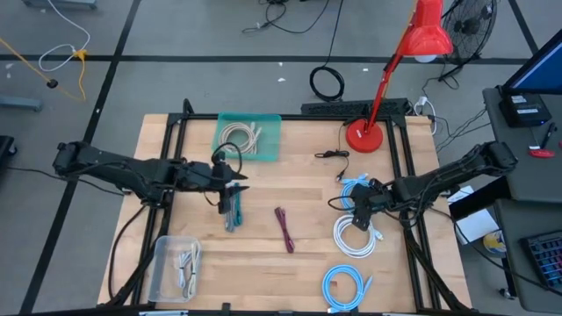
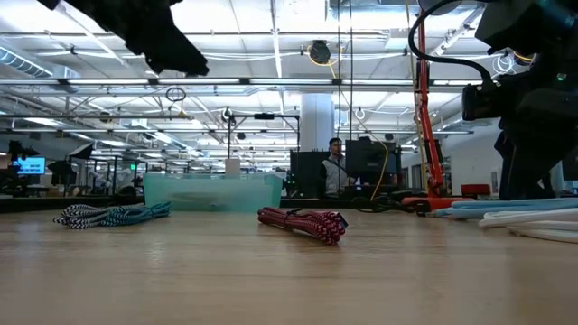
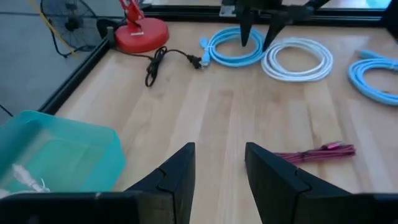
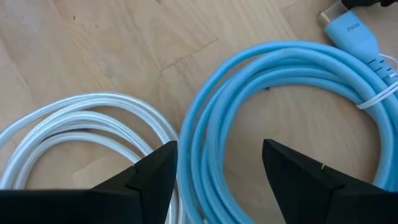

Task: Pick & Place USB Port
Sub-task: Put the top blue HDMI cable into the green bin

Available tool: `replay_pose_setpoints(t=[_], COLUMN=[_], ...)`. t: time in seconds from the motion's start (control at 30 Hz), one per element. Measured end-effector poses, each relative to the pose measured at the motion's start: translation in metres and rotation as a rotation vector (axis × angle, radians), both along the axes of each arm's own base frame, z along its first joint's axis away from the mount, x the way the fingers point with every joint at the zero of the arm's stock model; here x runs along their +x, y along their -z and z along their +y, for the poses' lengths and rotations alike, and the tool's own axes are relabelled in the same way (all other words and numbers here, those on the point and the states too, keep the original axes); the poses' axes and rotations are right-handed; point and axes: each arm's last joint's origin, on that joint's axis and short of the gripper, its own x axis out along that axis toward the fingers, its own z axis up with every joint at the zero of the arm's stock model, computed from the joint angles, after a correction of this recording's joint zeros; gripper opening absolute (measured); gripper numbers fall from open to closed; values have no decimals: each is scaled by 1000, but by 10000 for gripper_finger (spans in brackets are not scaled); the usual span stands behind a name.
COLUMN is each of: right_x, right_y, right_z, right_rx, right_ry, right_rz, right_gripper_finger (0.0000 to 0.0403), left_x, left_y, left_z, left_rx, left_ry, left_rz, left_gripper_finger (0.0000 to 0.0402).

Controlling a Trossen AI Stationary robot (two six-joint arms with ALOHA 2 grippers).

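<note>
Nearest the front edge of the table (image 1: 307, 197) lie a clear plastic box (image 1: 174, 266), with pale cables inside that are too small to make out, and a coiled light blue cable (image 1: 343, 286). Farther in, a white coil (image 1: 355, 235) lies just beside another blue coil (image 4: 292, 99), and the right gripper (image 1: 358, 209) hangs low over these two with its fingers parted and nothing between them; the right wrist view cuts both coils off at its edges. Mid-table lies a red braided cable (image 1: 285, 228), and a teal cable and a black-and-white one lie side by side partly under the left gripper (image 1: 239, 185), so their far ends are hidden from above. That gripper's fingers (image 3: 180, 168) stand moderately apart and empty, raised above the wood. Beyond sits a teal bin (image 1: 249, 137) holding a pale cable, then a red desk lamp (image 1: 367, 133) whose black cord (image 1: 332, 154) trails on the table. In the low view the arms are cut off at the top edge.
</note>
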Motion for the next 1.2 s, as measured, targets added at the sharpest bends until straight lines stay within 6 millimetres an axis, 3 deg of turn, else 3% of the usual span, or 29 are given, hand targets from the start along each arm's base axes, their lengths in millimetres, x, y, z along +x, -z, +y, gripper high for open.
replay_pose_setpoints(t=[0.23,0.67,0.8,1.03,1.2], right_x=[0,7,8,12,24], right_y=[2,25,27,25,15], right_z=[0,-14,-17,-14,-9], right_rx=[-13,-64,-41,50,65], right_ry=[-27,18,68,185,318], right_rz=[20,212,220,152,-1], right_gripper_finger=[226,221,178,26,36], left_x=[-15,-15,-15,-15,-15], left_y=[-10,-10,-10,-10,-11], left_z=[-6,-15,-15,-15,-14], left_rx=[-16,-6,-6,-7,-12], left_ry=[36,83,83,82,71], left_rz=[-35,-32,-32,-35,-37], left_gripper_finger=[145,145,145,145,145])
